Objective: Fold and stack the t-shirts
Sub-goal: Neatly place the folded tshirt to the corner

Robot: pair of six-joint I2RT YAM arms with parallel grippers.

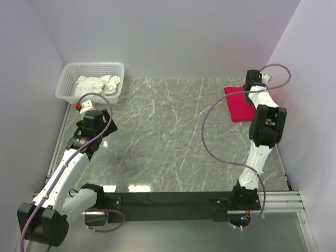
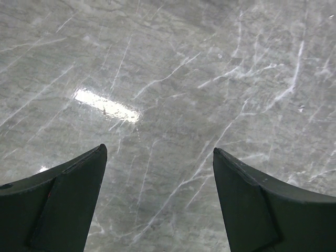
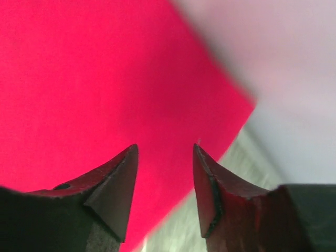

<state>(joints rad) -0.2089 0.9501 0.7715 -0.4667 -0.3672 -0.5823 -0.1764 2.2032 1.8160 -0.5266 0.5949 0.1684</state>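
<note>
A folded bright red t-shirt [image 1: 240, 106] lies flat at the far right of the marble table, near the right wall. My right gripper [image 1: 252, 83] hovers over the shirt's far edge. In the right wrist view its jaws [image 3: 165, 149] stand apart with nothing between them, close above the red fabric [image 3: 105, 79]. My left gripper [image 1: 107, 116] is at the left of the table, in front of the basket. In the left wrist view [image 2: 157, 152] its jaws stand wide apart over bare marble, holding nothing.
A white plastic lattice basket [image 1: 68, 79] stands at the far left corner with crumpled white cloth [image 1: 98, 84] in it. Walls close in at the back, left and right. A purple cable [image 1: 210, 136] loops out from the right arm over the table.
</note>
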